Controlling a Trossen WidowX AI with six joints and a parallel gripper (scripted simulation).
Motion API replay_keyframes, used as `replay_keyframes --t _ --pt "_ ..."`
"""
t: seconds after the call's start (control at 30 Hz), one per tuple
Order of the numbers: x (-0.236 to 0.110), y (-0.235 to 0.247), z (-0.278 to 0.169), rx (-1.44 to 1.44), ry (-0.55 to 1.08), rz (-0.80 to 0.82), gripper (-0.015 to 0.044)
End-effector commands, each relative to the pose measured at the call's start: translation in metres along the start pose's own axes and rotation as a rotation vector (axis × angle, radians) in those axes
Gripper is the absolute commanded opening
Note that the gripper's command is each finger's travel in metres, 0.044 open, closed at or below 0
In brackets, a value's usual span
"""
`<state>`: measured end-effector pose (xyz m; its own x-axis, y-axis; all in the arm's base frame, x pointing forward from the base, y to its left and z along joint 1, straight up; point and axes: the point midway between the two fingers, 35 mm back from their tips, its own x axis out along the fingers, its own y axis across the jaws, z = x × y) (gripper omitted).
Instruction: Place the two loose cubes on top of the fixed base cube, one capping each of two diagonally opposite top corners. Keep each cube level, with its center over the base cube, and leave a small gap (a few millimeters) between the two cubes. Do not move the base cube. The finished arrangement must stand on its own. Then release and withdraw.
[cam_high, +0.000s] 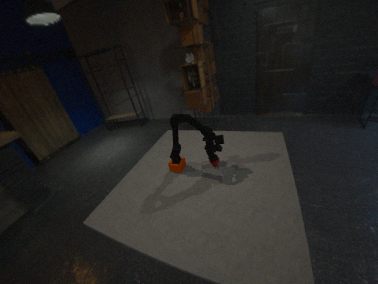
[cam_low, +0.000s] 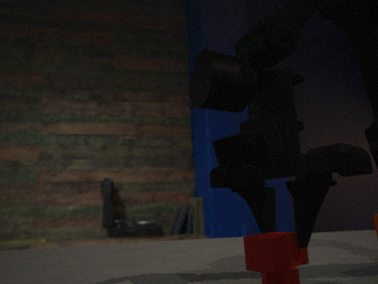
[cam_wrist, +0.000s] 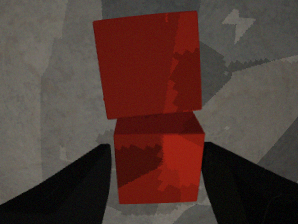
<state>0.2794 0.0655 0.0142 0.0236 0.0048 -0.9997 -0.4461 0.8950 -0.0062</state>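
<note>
A red cube sits level between my gripper's fingers, resting on the red base cube, beside the other loose cube. It caps one corner of the base cube's top. My gripper points straight down over it. Its black fingers stand at the cube's two sides, slightly apart from them, so it is open. The second loose cube is already on the base cube too.
The cubes stand on a pale grey mat on a dark floor. An orange block sits at the foot of the arm, left of the cubes. Wooden crates and a wire rack stand far behind.
</note>
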Motion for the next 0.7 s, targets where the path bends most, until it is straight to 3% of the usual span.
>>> replay_keyframes --t 0.0,0.67 --pt "-0.006 0.0 0.0 0.001 -0.001 0.001 0.0205" --pt "-0.035 0.0 0.0 0.0 0.0 0.0 0.0205"
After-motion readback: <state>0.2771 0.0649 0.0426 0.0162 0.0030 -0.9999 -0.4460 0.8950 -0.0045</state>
